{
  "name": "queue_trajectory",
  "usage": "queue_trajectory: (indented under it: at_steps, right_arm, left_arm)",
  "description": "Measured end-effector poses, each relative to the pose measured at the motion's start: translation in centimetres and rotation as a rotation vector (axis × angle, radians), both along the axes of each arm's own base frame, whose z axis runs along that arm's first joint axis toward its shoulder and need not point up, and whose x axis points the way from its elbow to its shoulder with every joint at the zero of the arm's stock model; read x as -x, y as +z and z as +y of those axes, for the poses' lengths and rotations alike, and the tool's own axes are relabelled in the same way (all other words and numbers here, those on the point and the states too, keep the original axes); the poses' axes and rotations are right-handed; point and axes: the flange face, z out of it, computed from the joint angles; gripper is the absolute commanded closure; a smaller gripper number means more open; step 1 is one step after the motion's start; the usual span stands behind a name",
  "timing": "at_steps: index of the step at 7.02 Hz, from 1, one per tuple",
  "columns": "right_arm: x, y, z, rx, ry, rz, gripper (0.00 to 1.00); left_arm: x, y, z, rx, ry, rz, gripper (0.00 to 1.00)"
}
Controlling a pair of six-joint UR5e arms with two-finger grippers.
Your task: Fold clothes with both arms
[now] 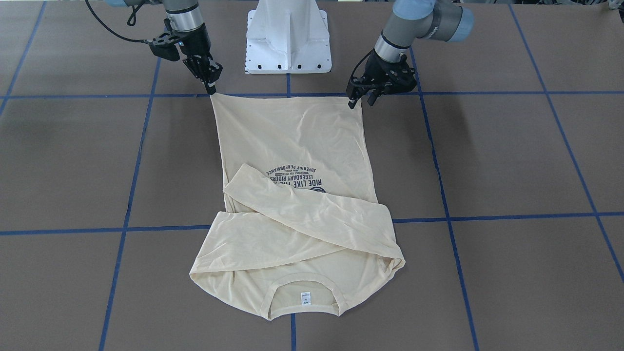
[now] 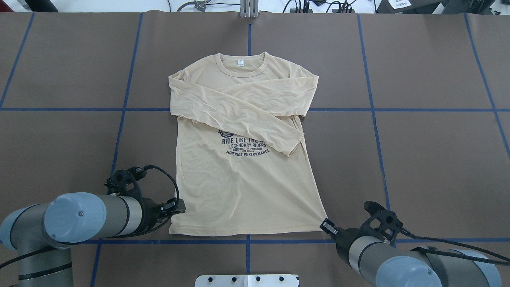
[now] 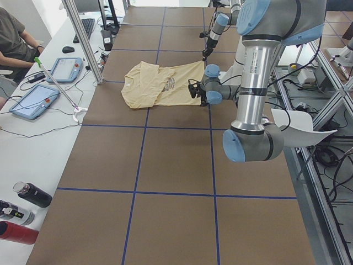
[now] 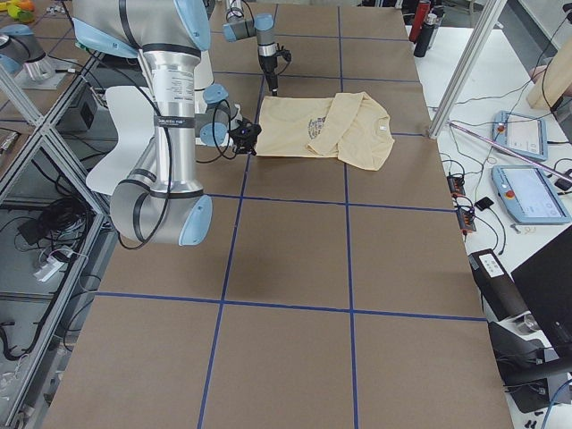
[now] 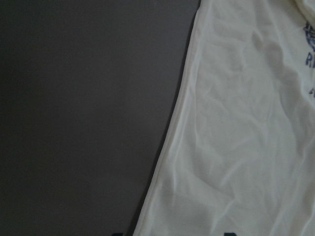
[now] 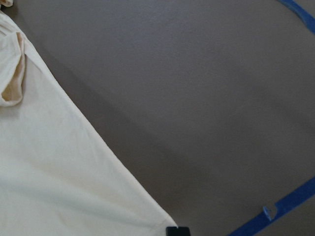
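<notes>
The cream-yellow long-sleeved shirt (image 1: 292,136) (image 2: 239,191) lies flat and face up. Both sleeves are crossed over its chest and cover part of the navy print (image 2: 245,145). Its collar and white label (image 2: 240,62) point away from the robot. My left gripper (image 1: 361,101) (image 2: 181,207) stands open over one hem corner. In the left wrist view its two tips are apart at the bottom edge, with the shirt's side seam (image 5: 177,123) between them. My right gripper (image 1: 210,87) (image 2: 326,225) is shut on the other hem corner (image 6: 165,221).
The white pedestal base (image 1: 287,39) stands just behind the hem. The brown table (image 2: 418,159) is crossed by blue tape lines. A side bench with tablets (image 3: 33,99), bottles (image 3: 27,196) and a seated person (image 3: 11,38) runs along the far edge.
</notes>
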Motion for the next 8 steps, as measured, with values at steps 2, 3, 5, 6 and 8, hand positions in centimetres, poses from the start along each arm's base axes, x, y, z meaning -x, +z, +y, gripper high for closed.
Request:
queue_trajectory:
  at_steps: [2, 3, 5, 6, 8]
  right_arm:
    - [0.0, 0.0, 0.0, 0.000, 0.000, -0.001, 1.00]
    - [0.0, -0.1, 0.0, 0.000, 0.000, -0.002, 1.00]
    - [0.0, -0.2, 0.0, 0.001, 0.000, -0.005, 1.00]
    - [0.0, -0.2, 0.0, 0.001, 0.000, -0.006, 1.00]
    - [0.1, -0.3, 0.0, 0.001, 0.001, -0.006, 1.00]
  left_arm:
    - [-0.4, 0.1, 0.7, 0.002, 0.010, -0.003, 0.35]
    - [-0.6, 0.2, 0.9, 0.002, 0.015, -0.004, 0.35]
    - [-0.8, 0.3, 1.6, 0.004, 0.029, -0.006, 0.38]
    - [-0.9, 0.3, 1.8, 0.004, 0.034, -0.007, 0.39]
    - [-1.1, 0.4, 2.3, 0.010, 0.040, -0.008, 0.43]
